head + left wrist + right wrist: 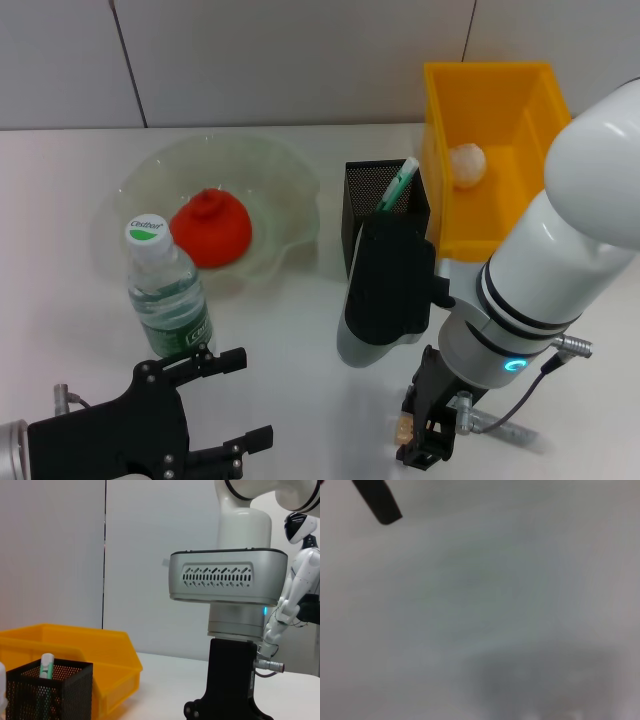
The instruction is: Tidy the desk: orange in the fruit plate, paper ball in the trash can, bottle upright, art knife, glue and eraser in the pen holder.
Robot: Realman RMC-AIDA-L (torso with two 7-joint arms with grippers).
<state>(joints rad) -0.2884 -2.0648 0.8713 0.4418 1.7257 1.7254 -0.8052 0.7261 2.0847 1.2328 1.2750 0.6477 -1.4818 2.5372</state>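
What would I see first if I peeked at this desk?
Probably the bright yellow bin at the back right, with a white paper ball inside it. Next, the red-orange fruit sitting in the clear wavy plate at the left, with a water bottle standing upright in front of it.

Bottle (168, 290) upright before plate (285, 190) holding orange (211, 230); right of plate, pen holder (365, 200), then bin (520, 110) holding paper ball (466, 163).
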